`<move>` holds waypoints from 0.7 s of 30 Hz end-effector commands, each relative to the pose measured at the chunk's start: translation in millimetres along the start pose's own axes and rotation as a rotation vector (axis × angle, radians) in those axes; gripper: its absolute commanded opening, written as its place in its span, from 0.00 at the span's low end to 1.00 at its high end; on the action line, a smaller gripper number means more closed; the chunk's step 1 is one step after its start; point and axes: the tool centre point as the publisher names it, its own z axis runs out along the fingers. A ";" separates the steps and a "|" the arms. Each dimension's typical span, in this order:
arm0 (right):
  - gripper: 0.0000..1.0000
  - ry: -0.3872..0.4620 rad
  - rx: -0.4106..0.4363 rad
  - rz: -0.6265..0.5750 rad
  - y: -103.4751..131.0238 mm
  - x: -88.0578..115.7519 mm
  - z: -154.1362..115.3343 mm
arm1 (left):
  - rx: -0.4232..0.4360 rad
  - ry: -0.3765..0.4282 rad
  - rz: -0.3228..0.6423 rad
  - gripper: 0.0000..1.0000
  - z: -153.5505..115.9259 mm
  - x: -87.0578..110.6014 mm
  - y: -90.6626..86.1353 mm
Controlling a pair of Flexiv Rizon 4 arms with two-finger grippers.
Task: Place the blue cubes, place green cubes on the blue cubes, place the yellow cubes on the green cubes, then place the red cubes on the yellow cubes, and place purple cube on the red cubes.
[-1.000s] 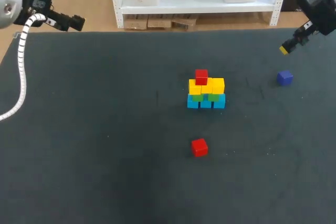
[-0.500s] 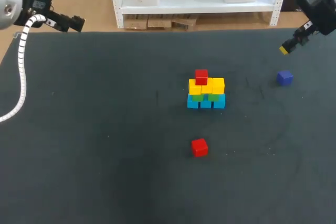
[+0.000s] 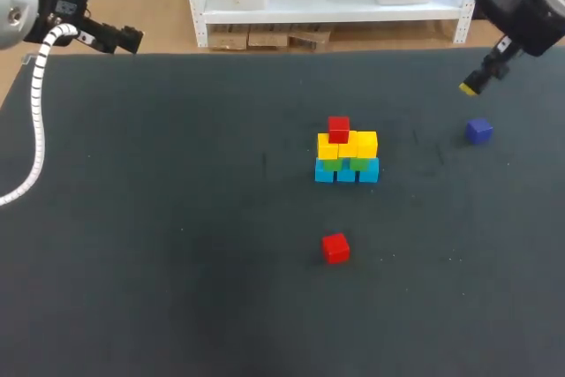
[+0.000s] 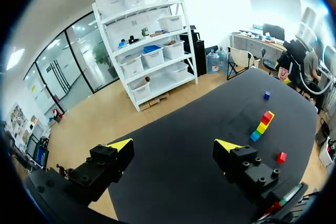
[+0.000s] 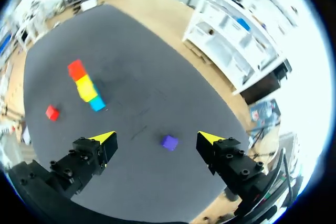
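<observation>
A small pyramid (image 3: 346, 152) stands mid-table: blue cubes (image 3: 346, 172) at the base, green cubes (image 3: 345, 163) on them, yellow cubes (image 3: 348, 144) above, and one red cube (image 3: 338, 129) on top at its left. A second red cube (image 3: 335, 247) lies alone nearer the front. The purple cube (image 3: 478, 131) rests at the right. My right gripper (image 3: 473, 86) hovers open above and just behind the purple cube (image 5: 169, 142), which lies ahead between its tips (image 5: 157, 138). My left gripper (image 3: 129, 39) hangs open at the far left corner, far from the pyramid (image 4: 262, 125).
The table (image 3: 177, 218) is covered by a dark mat. The loose red cube (image 4: 281, 157) and the purple cube (image 4: 266, 95) are tiny and distant in the left wrist view. The loose red cube (image 5: 51, 112) lies beside the pyramid (image 5: 84, 87) in the right wrist view.
My right arm has shifted a little to the left, over the table's back right corner. The left arm and all cubes have stayed put.
</observation>
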 end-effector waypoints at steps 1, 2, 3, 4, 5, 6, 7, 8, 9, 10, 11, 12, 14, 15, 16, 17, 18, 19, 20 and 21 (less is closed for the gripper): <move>1.00 0.052 -0.007 -0.129 29.2 0.4 -21.5 | 0.002 -0.002 0.000 1.00 1.3 -0.2 0.6; 1.00 0.067 -0.009 -0.166 37.5 0.4 -23.6 | 0.002 -0.002 0.000 1.00 1.3 -0.2 0.6; 1.00 0.081 -0.014 -0.198 46.0 0.4 -25.6 | 0.002 -0.002 0.000 1.00 1.3 -0.2 0.6; 1.00 0.097 -0.016 -0.231 54.6 0.6 -27.7 | 0.002 -0.002 0.000 1.00 1.3 -0.2 0.6; 1.00 0.106 -0.021 -0.253 62.3 1.0 -30.2 | 0.002 -0.002 0.000 1.00 1.3 -0.2 0.6; 1.00 0.108 -0.034 -0.276 70.5 1.3 -34.2 | 0.002 -0.002 0.000 1.00 1.3 -0.2 0.6; 1.00 0.105 -0.043 -0.299 78.0 1.4 -38.3 | 0.002 -0.002 0.000 1.00 1.3 -0.2 0.6; 1.00 0.102 -0.058 -0.311 84.2 1.2 -42.3 | 0.002 -0.002 0.000 1.00 1.3 -0.2 0.6; 1.00 0.104 -0.067 -0.316 90.5 0.7 -46.2 | 0.002 -0.002 0.000 1.00 1.3 -0.2 0.6; 1.00 0.101 -0.072 -0.337 97.7 -0.5 -50.7 | 0.002 -0.002 0.000 1.00 1.3 -0.2 0.6; 1.00 0.094 -0.087 -0.358 105.0 -1.8 -55.3 | 0.002 -0.002 0.000 1.00 1.3 -0.2 0.6; 1.00 0.087 -0.106 -0.371 110.7 -3.2 -59.0 | 0.002 -0.002 0.000 1.00 1.3 -0.2 0.6; 1.00 0.074 -0.138 -0.394 122.5 -6.4 -64.0 | 0.002 -0.002 0.000 1.00 1.3 -0.2 0.6; 1.00 0.069 -0.155 -0.422 130.1 -8.1 -64.7 | 0.002 -0.002 0.000 1.00 1.3 -0.2 0.6; 1.00 0.062 -0.175 -0.462 140.4 -10.4 -64.7 | 0.002 -0.002 0.000 1.00 1.3 -0.2 0.6; 1.00 0.061 -0.185 -0.488 147.0 -11.6 -64.1 | 0.002 -0.002 0.000 1.00 1.3 -0.2 0.6; 1.00 0.066 -0.182 -0.527 155.5 -13.1 -62.8 | 0.002 -0.002 0.000 1.00 1.3 -0.2 0.6; 1.00 0.070 -0.181 -0.558 163.3 -14.2 -61.2 | 0.002 -0.002 0.000 1.00 1.3 -0.2 0.6; 1.00 0.072 -0.188 -0.587 169.8 -15.2 -59.4 | 0.002 -0.002 0.000 1.00 1.3 -0.2 0.6; 1.00 0.075 -0.193 -0.622 176.1 -16.1 -57.2 | 0.002 -0.002 0.000 1.00 1.3 -0.2 0.6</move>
